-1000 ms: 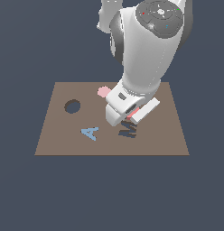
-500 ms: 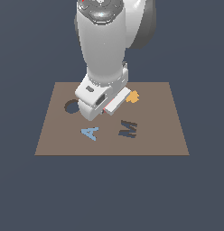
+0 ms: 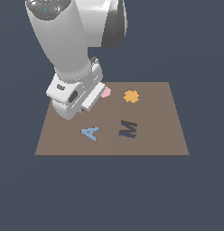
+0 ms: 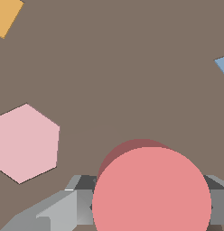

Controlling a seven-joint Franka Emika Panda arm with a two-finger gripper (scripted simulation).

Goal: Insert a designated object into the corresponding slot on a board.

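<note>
In the wrist view the designated object, a thick coral-red disc (image 4: 152,189), fills the space between my grey fingers (image 4: 64,207); my gripper (image 4: 150,205) is shut on it, just above the brown board (image 4: 132,67). In the exterior view my gripper (image 3: 69,108) hangs low over the board (image 3: 154,135) near its far corner on the exterior view's left. There the hand hides the disc. The slot is hidden in both views, by the arm and by the disc.
A pale pink hexagon (image 4: 25,143) (image 3: 105,92) lies on the board beside the gripper. An orange flower shape (image 3: 131,96), a blue letter A (image 3: 90,132) and a dark M-shaped cut-out (image 3: 128,128) lie farther toward the exterior view's right and front.
The arm has swung from above the M toward the exterior view's left with the disc. It now covers the spot where the dark round hole showed earlier.
</note>
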